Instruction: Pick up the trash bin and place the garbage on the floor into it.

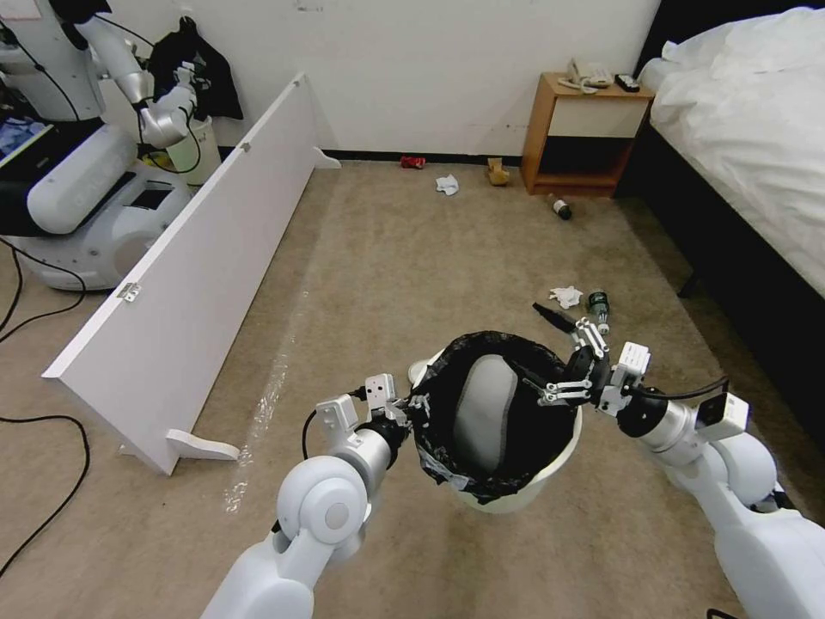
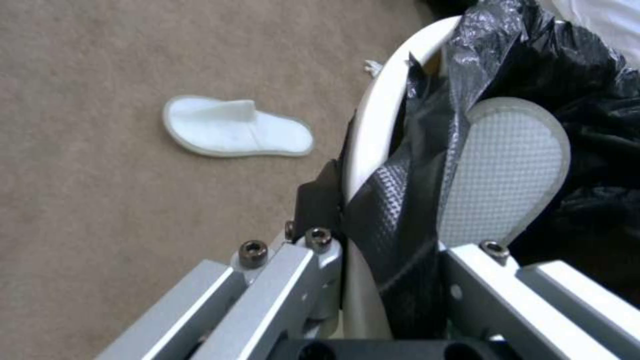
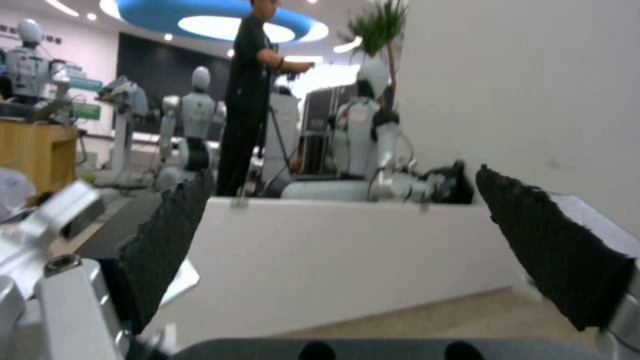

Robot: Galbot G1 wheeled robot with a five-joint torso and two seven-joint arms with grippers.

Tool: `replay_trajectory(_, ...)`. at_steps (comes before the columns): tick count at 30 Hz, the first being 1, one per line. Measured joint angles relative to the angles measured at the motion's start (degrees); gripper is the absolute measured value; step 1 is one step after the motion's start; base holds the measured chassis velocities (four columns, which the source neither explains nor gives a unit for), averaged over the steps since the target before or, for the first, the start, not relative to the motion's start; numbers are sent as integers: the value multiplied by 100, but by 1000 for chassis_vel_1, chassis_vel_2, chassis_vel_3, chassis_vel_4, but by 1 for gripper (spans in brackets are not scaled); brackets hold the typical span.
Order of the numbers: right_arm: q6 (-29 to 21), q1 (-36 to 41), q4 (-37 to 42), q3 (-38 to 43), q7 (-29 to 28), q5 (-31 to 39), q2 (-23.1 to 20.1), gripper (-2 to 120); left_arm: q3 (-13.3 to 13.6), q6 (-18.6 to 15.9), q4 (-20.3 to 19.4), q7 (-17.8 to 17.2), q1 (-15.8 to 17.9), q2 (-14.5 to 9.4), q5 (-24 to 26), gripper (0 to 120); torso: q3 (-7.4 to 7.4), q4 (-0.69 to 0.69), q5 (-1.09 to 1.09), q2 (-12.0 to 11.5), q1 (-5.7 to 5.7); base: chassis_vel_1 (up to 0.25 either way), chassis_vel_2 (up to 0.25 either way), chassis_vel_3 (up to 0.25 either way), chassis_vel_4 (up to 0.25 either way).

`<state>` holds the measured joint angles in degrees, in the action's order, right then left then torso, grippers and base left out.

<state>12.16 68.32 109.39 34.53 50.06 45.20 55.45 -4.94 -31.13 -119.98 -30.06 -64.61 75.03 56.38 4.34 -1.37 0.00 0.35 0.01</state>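
One slipper point(image 1: 486, 411) already stands on end inside the trash bin point(image 1: 516, 490), sole showing against the black bag point(image 1: 447, 464) folded over the rim, and the bin itself is held off the carpet in front of the robot. The left hand point(image 1: 411, 406) is clamped on the bin's left rim: in the left wrist view one finger point(image 2: 293, 280) sits outside the white wall and the other inside against the bag, closed on rim and liner together. The right hand point(image 1: 563, 389) hovers just beside the bin's opposite rim, its black pads point(image 3: 167, 240) spread wide with nothing between them. So the bin is picked up and the collecting step is under way. A second slipper point(image 2: 233, 131) lies flat on the floor point(image 1: 369, 275) close under the bin, on the left hand's side. Beyond the bin lie a crumpled tissue point(image 1: 565, 297) and a green bottle point(image 1: 598, 307) side by side; farther off, near the nightstand point(image 1: 580, 133), are another bottle point(image 1: 560, 207), a tan paper scrap point(image 1: 497, 173), a white tissue point(image 1: 447, 184) and a red can point(image 1: 412, 162) by the skirting. My judgement is that the empty right hand should go down for the nearest piece, slipper or tissue, while the left keeps the bin level.
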Motion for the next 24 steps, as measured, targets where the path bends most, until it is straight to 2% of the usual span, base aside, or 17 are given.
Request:
replay_trajectory(5, -24, -96, 330, 311, -275, 247, -42, 100, -263, -11, -57, -23, -40, -8, -17, 4, 0, 0, 0, 0, 0, 0, 0, 0, 0)
replay_trajectory(7, -12, -109, 547, 486, -633, 314, -100, 100, -535, -117, -126, -47, -72, 15, -46, 4, 0, 0, -1, 0, 0, 0, 0, 0, 0)
replay_trajectory(8, -12, -109, 547, 486, -633, 314, -100, 100, -535, -117, -126, -47, -72, 15, -46, 4, 0, 0, -1, 0, 0, 0, 0, 0, 0)
replay_trajectory(9, -3, -102, 659, 579, -918, 269, -125, 100, -733, -236, -196, -46, -96, 35, -66, 4, 0, 0, -1, 0, 0, 0, 0, 0, 0)
replay_trajectory(10, -3, -102, 659, 579, -918, 269, -125, 100, -733, -236, -196, -46, -96, 35, -66, 4, 0, 0, -1, 0, 0, 0, 0, 0, 0)
replay_trajectory(12, 0, -42, 804, 693, -1553, -19, -144, 100, -1132, -459, -341, -92, -105, 73, -77, 4, 0, 0, -1, 0, 0, 0, 0, 0, 0)
replay_trajectory(13, 0, -42, 804, 693, -1553, -19, -144, 100, -1132, -459, -341, -92, -105, 73, -77, 4, 0, 0, -1, 0, 0, 0, 0, 0, 0)
replay_trajectory(14, -2, -14, 822, 707, -1898, -196, -143, 100, -1350, -528, -389, -115, -91, 74, -105, 4, 0, -1, -1, 0, 0, 0, 0, 0, 0)
replay_trajectory(15, -2, -14, 822, 707, -1898, -196, -143, 100, -1350, -528, -389, -115, -91, 74, -105, 4, 0, -1, -1, 0, 0, 0, 0, 0, 0)
replay_trajectory(17, -66, 17, 808, 705, -2444, -473, -104, 100, -1750, -605, -464, -122, -78, 41, -206, 4, 0, 0, 0, 0, 0, 0, 0, 0, 0)
replay_trajectory(18, -66, 17, 808, 705, -2444, -473, -104, 100, -1750, -605, -464, -122, -78, 41, -206, 4, 0, 0, 0, 0, 0, 0, 0, 0, 0)
replay_trajectory(20, -231, 73, 775, 695, -2924, -791, -66, 100, -2027, -645, -522, -113, -81, -19, -344, 4, 0, 1, 0, 0, 0, 0, 0, 0, 0)
replay_trajectory(24, -442, 211, 787, 690, -3331, -1124, -26, 100, -2181, -662, -557, 49, -86, -83, -638, 4, 0, 0, -1, 0, 0, 0, 0, 0, 0)
